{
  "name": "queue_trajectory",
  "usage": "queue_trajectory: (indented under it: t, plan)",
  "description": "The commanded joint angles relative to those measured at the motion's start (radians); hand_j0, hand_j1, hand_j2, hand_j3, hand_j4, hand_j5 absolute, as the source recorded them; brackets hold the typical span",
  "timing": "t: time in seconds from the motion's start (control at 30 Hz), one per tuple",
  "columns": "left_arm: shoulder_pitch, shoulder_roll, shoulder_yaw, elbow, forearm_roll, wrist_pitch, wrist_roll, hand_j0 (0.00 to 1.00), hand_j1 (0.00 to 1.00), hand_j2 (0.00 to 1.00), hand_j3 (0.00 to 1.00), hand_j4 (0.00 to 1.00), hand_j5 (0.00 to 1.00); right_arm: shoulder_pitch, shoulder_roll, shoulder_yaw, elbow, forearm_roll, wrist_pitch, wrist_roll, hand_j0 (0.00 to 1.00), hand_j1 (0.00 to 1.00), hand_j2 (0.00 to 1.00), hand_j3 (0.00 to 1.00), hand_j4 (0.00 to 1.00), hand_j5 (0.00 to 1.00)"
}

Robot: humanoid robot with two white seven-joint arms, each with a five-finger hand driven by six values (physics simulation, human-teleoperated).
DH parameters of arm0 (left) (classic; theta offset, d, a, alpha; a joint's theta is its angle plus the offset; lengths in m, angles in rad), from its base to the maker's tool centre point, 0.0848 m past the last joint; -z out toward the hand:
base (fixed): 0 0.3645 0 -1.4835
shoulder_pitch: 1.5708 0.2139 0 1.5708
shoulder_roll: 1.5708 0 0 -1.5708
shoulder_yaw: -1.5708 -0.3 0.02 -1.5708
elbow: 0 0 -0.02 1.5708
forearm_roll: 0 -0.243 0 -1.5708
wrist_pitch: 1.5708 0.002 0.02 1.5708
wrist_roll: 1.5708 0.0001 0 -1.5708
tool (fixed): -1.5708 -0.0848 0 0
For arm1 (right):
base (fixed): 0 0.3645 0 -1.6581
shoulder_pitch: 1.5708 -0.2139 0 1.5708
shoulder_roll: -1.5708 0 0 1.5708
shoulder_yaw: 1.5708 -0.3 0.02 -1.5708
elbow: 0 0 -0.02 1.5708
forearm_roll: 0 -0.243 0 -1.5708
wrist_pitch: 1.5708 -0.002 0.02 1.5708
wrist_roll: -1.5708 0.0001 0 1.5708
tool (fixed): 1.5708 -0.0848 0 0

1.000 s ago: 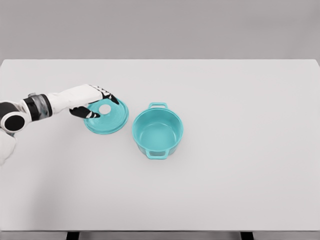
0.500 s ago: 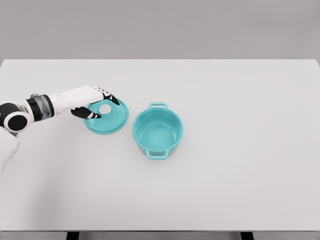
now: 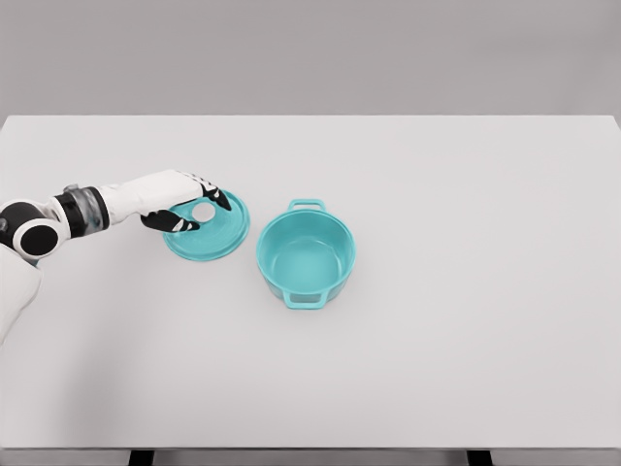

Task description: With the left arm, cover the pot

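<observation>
Your left hand point(image 3: 184, 202) hovered over the left edge of the lid point(image 3: 207, 227), fingers curled narrowly toward the white knob point(image 3: 204, 211) but, as far as you could judge, not clamped on it. The lid lay flat on the table point(image 3: 466, 291), just left of the pot point(image 3: 306, 253) and apart from it. The pot stood open and upright, handles at front and back. To do this step well, you needed to close squarely on the knob, lift the lid level, and center it over the pot's rim before lowering.
</observation>
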Motion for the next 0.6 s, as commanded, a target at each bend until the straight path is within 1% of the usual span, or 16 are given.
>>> queue_trajectory:
  t: [0.0,0.1,0.2,0.4,0.57]
  plan:
    - [0.000,0.000,0.001,0.002,0.007,0.003,0.000,0.67,0.67,0.67,0.67,0.67,0.67,0.002,0.000,0.000,0.000,0.000,0.000,0.000,1.00,1.00,1.00,1.00,1.00,1.00]
    - [0.000,0.000,0.001,0.008,0.007,0.003,0.000,0.66,0.66,0.66,0.66,0.66,0.66,0.000,0.000,0.000,0.001,0.000,0.000,0.000,1.00,1.00,1.00,1.00,1.00,1.00]
    - [0.000,-0.001,0.001,0.008,0.007,0.003,0.000,0.62,0.62,0.62,0.62,0.62,0.62,0.000,0.000,0.000,0.000,0.000,0.000,0.000,1.00,1.00,1.00,1.00,1.00,1.00]
    - [0.000,-0.007,0.001,0.008,0.007,0.003,0.000,0.58,0.58,0.58,0.58,0.58,0.58,0.002,0.000,0.000,0.001,0.000,0.000,0.000,1.00,1.00,1.00,1.00,1.00,1.00]
    - [0.000,-0.007,0.001,0.008,0.007,0.003,0.000,0.52,0.52,0.52,0.52,0.52,0.52,0.002,0.000,0.000,0.000,0.000,0.000,0.000,1.00,1.00,1.00,1.00,1.00,1.00]
